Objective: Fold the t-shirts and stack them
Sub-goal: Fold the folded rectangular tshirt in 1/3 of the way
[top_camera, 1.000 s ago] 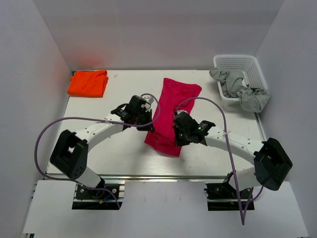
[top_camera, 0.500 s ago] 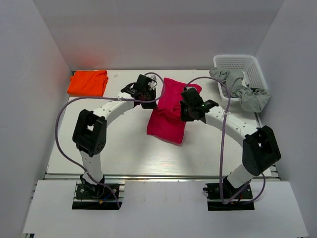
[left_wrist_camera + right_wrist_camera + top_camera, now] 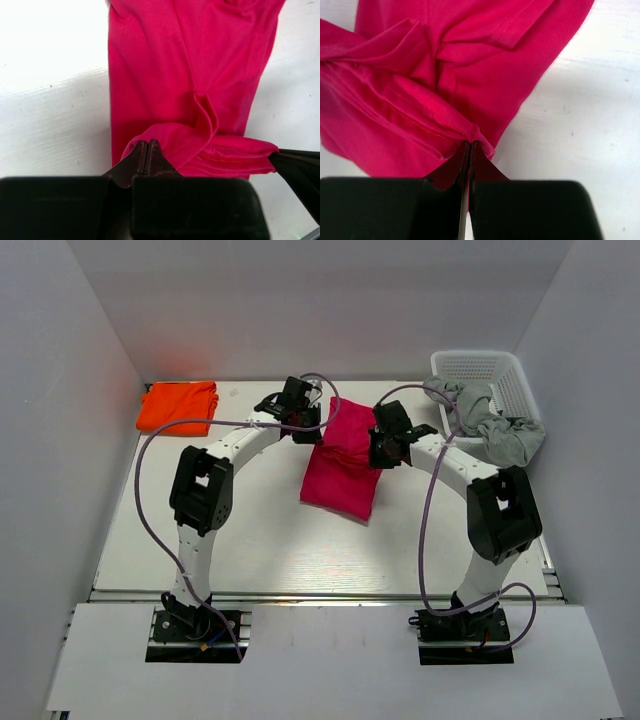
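The magenta-red t-shirt (image 3: 342,462) lies mid-table as a long strip with its near end folded back over its far part. My left gripper (image 3: 312,425) is shut on the left corner of the folded end, seen in the left wrist view (image 3: 146,145) pinching the magenta-red cloth (image 3: 175,80). My right gripper (image 3: 378,448) is shut on the right corner, its tips (image 3: 471,146) clamped on the hem of the shirt (image 3: 445,65). The orange t-shirt (image 3: 179,406) lies folded at the far left corner, away from both grippers.
A white basket (image 3: 487,380) stands at the far right with grey cloth (image 3: 500,430) spilling over its rim. White walls enclose the table on three sides. Purple cables loop from both arms above the table.
Both grippers have carried the shirt's near end away from the arm bases toward the far side, folding it over the rest. The shirt's footprint is shorter now.
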Robot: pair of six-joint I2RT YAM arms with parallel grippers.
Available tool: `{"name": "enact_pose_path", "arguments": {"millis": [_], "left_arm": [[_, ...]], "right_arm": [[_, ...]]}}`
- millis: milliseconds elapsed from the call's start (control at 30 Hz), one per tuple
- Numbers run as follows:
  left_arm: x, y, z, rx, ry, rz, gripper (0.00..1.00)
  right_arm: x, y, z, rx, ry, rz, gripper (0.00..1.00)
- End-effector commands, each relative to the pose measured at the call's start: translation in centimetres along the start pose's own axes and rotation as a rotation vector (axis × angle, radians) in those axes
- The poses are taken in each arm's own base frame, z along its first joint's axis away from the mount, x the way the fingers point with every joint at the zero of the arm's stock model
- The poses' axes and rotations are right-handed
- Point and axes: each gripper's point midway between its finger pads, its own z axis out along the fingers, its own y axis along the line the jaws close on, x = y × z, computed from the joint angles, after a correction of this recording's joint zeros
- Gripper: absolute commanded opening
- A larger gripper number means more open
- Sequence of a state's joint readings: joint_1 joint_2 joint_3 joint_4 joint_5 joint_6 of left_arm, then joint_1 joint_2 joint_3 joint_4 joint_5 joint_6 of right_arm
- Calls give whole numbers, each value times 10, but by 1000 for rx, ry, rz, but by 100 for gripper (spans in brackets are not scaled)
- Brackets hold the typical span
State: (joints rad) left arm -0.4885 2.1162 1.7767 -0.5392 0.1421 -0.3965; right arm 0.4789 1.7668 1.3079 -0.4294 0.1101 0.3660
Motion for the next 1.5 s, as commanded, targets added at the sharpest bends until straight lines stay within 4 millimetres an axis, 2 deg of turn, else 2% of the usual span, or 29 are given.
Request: {"name": "enact_pose_path", "arguments": {"millis": [0, 100, 133, 200, 233, 267, 300, 333, 367, 400, 467, 500, 533, 567, 600, 633, 667, 700, 733, 767, 800, 867, 900, 967, 1000, 1100, 1267, 1333, 1467], "left_arm": [[-25, -4, 0, 40, -72, 21, 0], [-32, 3, 11, 25, -81, 14, 0], [-40, 1, 13, 32, -102, 28, 0], [-48, 8, 19, 28, -120, 47, 28], [-54, 4, 24, 41, -129, 50, 53], [-62, 8, 26, 38, -143, 59, 86], [-66, 7, 27, 42, -153, 61, 97], [-82, 8, 21, 42, -183, 67, 100], [-83, 8, 20, 38, -172, 65, 100], [-93, 5, 14, 35, -195, 80, 100], [-97, 15, 6, -2, -200, 68, 100], [-106, 10, -12, -2, -231, 83, 100], [-94, 17, -14, -28, -209, 77, 100], [-89, 19, -21, -39, -204, 75, 100], [-82, 20, -29, -42, -196, 73, 100], [-71, 22, -46, -52, -199, 72, 100], [-64, 23, -55, -52, -199, 72, 100], [-36, 37, -52, -84, -160, 54, 100], [-27, 40, -60, -94, -161, 53, 100], [-31, 35, -88, -89, -212, 41, 100], [2, 51, -85, -128, -162, 22, 100], [22, 56, -97, -135, -165, -16, 100], [45, 62, -108, -141, -146, -31, 100], [63, 65, -116, -144, -136, -50, 100], [83, 72, -117, -156, -106, -67, 100], [102, 78, -134, -173, -115, -86, 100], [109, 86, -148, -214, -131, -96, 100], [112, 87, -149, -219, -122, -97, 100], [107, 85, -150, -215, -132, -96, 100]], "right_arm": [[-32, 3, 5, -45, -89, -14, 0], [-45, 4, 13, -84, -126, -25, 0], [-47, 6, 15, -106, -126, -32, 6], [-61, -3, 26, -85, -140, -21, 18], [-64, -4, 29, -77, -140, -21, 26], [-74, -7, 28, -67, -151, -21, 40], [-83, -21, 39, -27, -148, -1, 49], [-97, -23, 38, -16, -176, 1, 57], [-109, -30, 39, 18, -189, 14, 74], [-106, -39, 44, 38, -160, 26, 78], [-119, -37, 37, 13, -171, 9, 79], [-111, -27, 36, -48, -141, -3, 81], [-105, -19, 35, -90, -126, -41, 81], [-109, -4, 13, -158, -155, -83, 90], [-109, 8, 6, -220, -176, -100, 90], [-87, 15, -3, -261, -166, -134, 90], [-83, 30, -11, -342, -180, -147, 90], [-55, 39, -13, -397, -139, -172, 90], [-52, 48, -20, -442, -147, -194, 90], [-40, 51, -25, -458, -139, -206, 90], [-39, 56, -32, -475, -161, -236, 90], [-18, 79, -36, -565, -147, -288, 90], [-9, 85, -31, -582, -120, -300, 90], [2, 105, -29, -647, -89, -330, 90], [7, 107, -21, -651, -65, -327, 90], [9, 121, -8, -673, -50, -340, 90], [1, 139, 16, -677, -65, -355, 90], [9, 142, 29, -668, -52, -364, 90], [-25, 137, 48, -565, -182, -334, 90]]}}
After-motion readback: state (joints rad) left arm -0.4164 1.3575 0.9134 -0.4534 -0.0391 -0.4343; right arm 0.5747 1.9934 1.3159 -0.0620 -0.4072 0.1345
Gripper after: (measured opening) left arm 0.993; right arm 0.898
